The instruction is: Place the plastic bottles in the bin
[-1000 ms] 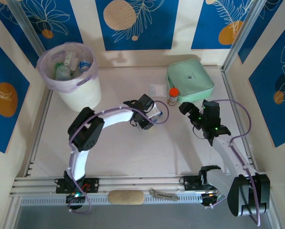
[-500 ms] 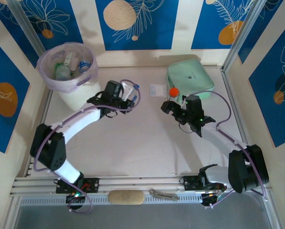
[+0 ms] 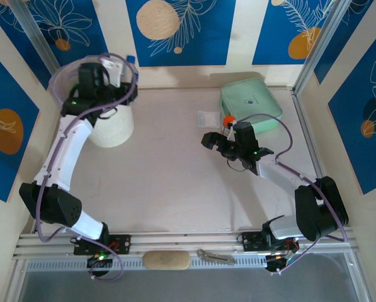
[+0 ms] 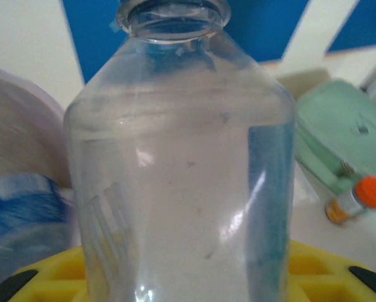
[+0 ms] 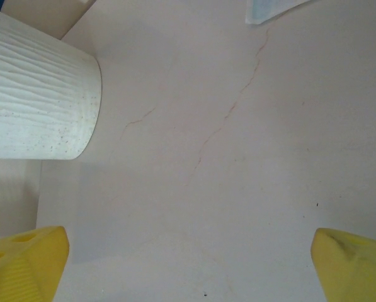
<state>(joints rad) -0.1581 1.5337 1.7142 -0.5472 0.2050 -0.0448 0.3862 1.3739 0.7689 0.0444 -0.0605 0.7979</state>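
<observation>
1. My left gripper [image 3: 112, 74] is closed tight on one clear plastic bottle [image 4: 175, 170] with a blue label. It holds the bottle at the mouth of the bin [image 3: 109, 129], in the far left corner of the bench [image 3: 175, 189].
2. I judge the step in hand to be the drop. The next move calls for checking that the bottle hangs inside the lilac liner's rim, then spreading the jaws so it falls clear.
3. My right gripper [image 3: 215, 143] stands wide apart and holds nothing. It hovers over bare bench just beside the orange-capped jar [image 4: 358, 198].
4. The count is one bottle in my grip and one bin. A blurred blue-labelled shape [image 4: 24, 201] in the liner is probably another bottle, and my arm hides the rest. There is also one jar and one mint-green case [image 3: 250, 104], neither meant for the bin.
</observation>
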